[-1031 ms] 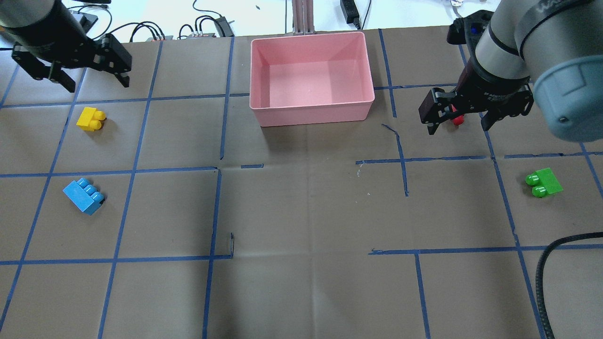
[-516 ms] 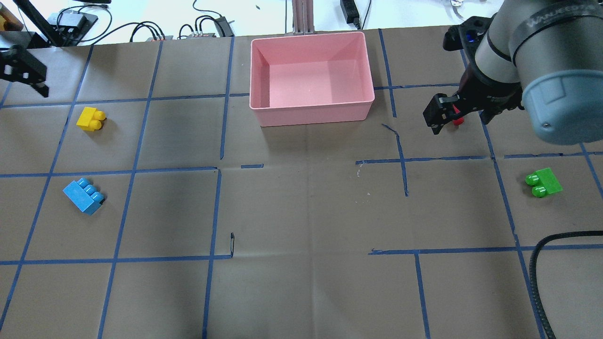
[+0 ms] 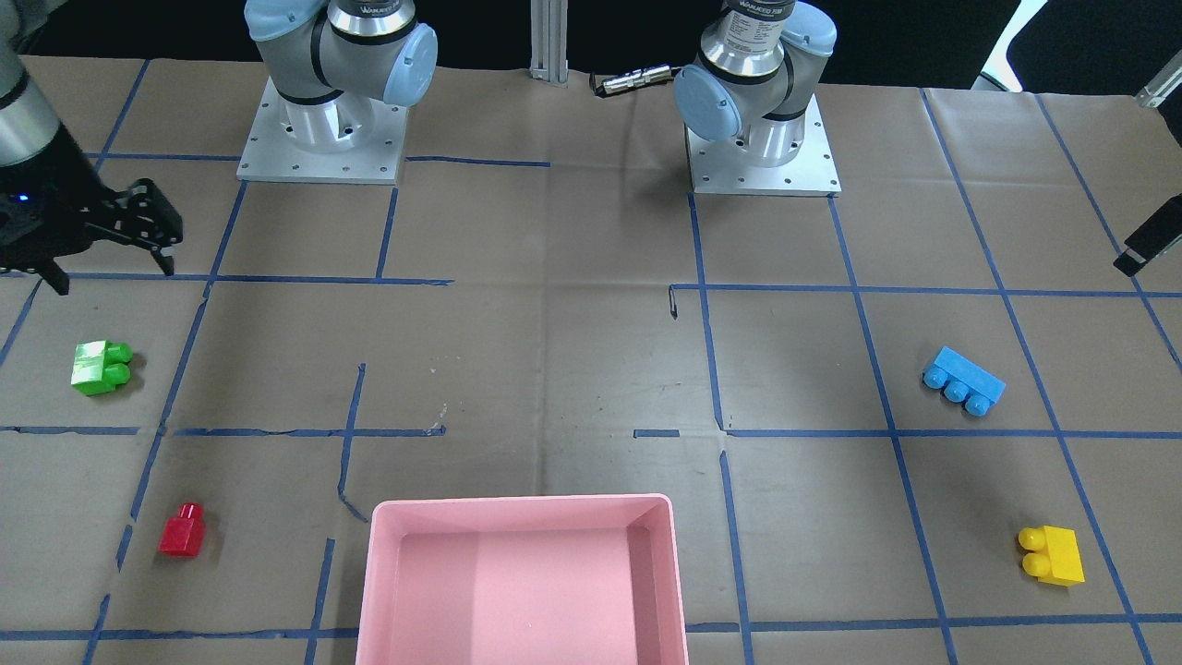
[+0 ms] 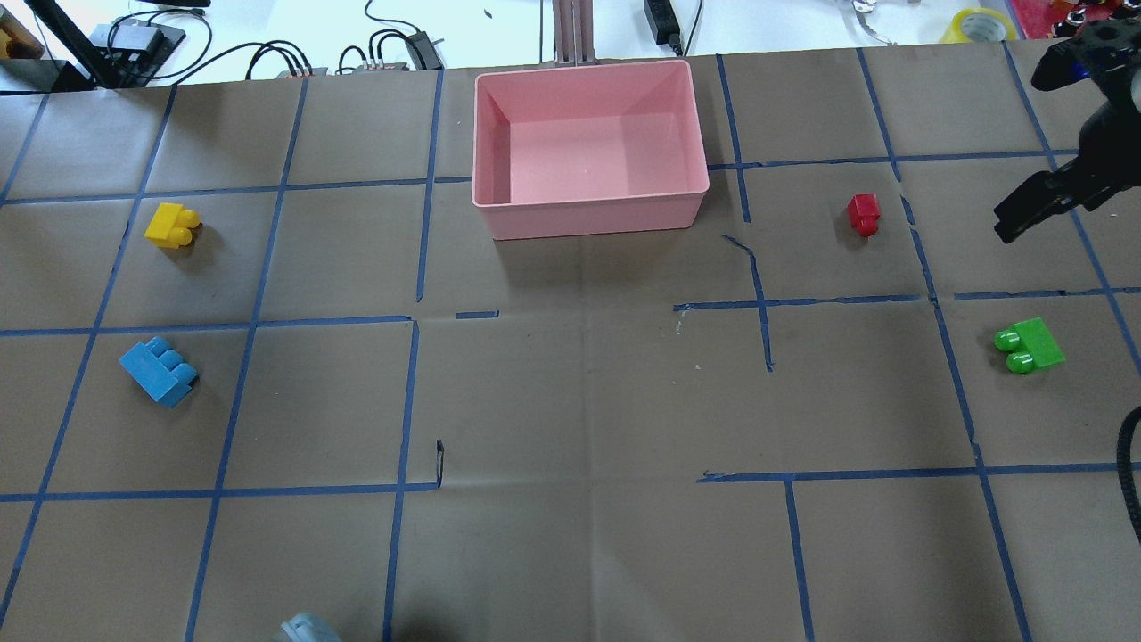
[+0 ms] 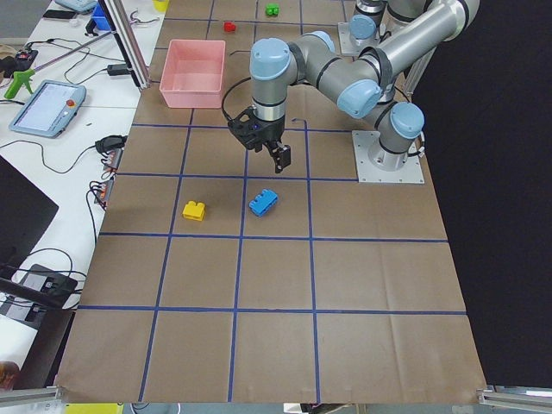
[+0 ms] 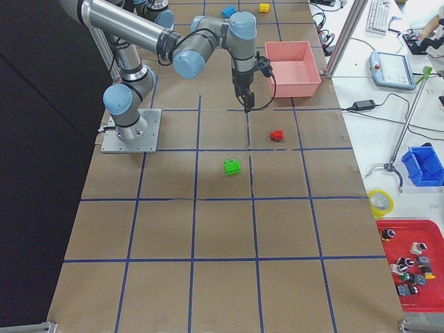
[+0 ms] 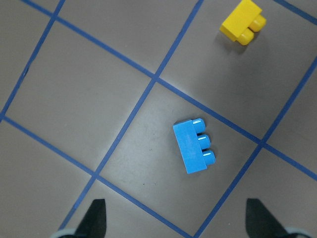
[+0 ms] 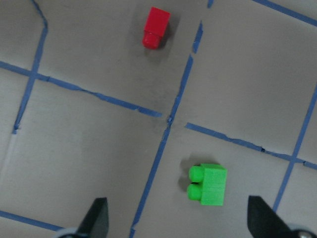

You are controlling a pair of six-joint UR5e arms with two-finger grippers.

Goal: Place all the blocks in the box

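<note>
The pink box (image 4: pixel 588 216) stands empty at the table's far middle. All four blocks lie on the table: yellow (image 4: pixel 172 225) and blue (image 4: pixel 160 370) on the left, red (image 4: pixel 863 214) and green (image 4: pixel 1030 346) on the right. My right gripper (image 8: pixel 178 220) is open and empty, raised above the green block (image 8: pixel 208 184), with the red block (image 8: pixel 156 27) farther off. One of its fingers (image 4: pixel 1021 209) shows at the overhead view's right edge. My left gripper (image 7: pixel 176 220) is open and empty, raised over the blue block (image 7: pixel 194 145), with the yellow block (image 7: pixel 242 22) beyond. It is outside the overhead view.
Blue tape lines grid the brown paper table cover. Cables and an aluminium post (image 4: pixel 570 31) line the far edge behind the box. A black cable (image 4: pixel 1128 464) hangs at the right edge. The arm bases (image 3: pixel 319 139) stand on the robot's side.
The right gripper has pulled away to the right from the red block, which stays on the table. The left gripper has moved left out of the overhead view. No block moved.
</note>
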